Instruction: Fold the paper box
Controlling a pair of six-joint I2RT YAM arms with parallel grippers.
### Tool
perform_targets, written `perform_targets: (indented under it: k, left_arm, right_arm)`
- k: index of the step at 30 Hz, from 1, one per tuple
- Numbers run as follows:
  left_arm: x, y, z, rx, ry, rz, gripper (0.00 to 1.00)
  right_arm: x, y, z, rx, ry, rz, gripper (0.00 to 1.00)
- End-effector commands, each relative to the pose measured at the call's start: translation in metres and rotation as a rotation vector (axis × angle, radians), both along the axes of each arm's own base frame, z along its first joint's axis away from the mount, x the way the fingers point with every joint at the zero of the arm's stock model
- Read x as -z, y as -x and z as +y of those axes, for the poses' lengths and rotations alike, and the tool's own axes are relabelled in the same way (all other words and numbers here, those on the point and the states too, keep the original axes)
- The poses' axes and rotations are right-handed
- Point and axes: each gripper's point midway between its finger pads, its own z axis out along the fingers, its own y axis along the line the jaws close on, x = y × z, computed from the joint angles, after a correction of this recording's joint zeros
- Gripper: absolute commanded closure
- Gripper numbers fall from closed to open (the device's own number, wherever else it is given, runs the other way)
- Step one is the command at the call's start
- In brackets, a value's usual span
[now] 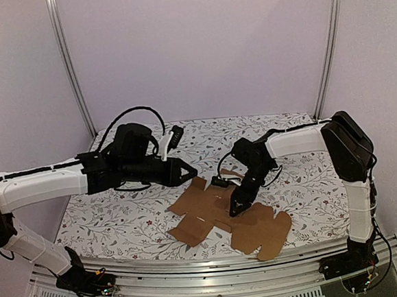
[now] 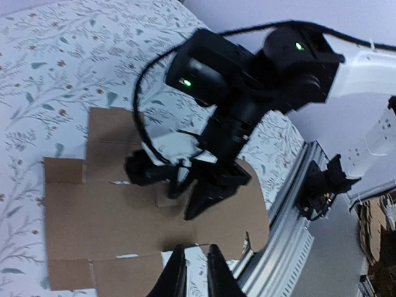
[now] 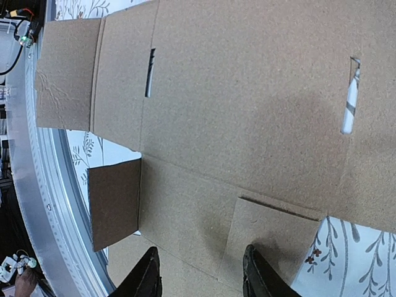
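Floral tablecloth over table, pale lilac walls, aluminium rail along near edge. Paper box lies unfolded and flat on cloth, front centre. Right gripper points down at box's middle panel, fingers moderately apart, gripping nothing; contact unclear. Left gripper hovers just off box's far-left edge, fingers narrowly parted, empty.
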Motion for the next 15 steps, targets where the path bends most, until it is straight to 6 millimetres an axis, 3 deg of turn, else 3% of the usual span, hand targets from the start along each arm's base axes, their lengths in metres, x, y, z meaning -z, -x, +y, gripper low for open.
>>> perform_targets:
  k: [1, 9, 15]
  left_arm:
    - [0.067, 0.047, -0.008, -0.001, -0.160, 0.063, 0.96]
    - [0.119, 0.056, -0.034, -0.038, -0.200, 0.131, 1.00]
    - [0.144, 0.054, -0.052, -0.022, -0.219, 0.169, 1.00]
  right_arm:
    - [0.038, 0.010, -0.027, 0.038, 0.154, 0.092, 0.57]
    - [0.038, -0.003, -0.036, 0.125, 0.121, 0.158, 0.64]
    - [0.042, -0.012, -0.042, 0.169, 0.137, 0.160, 0.87]
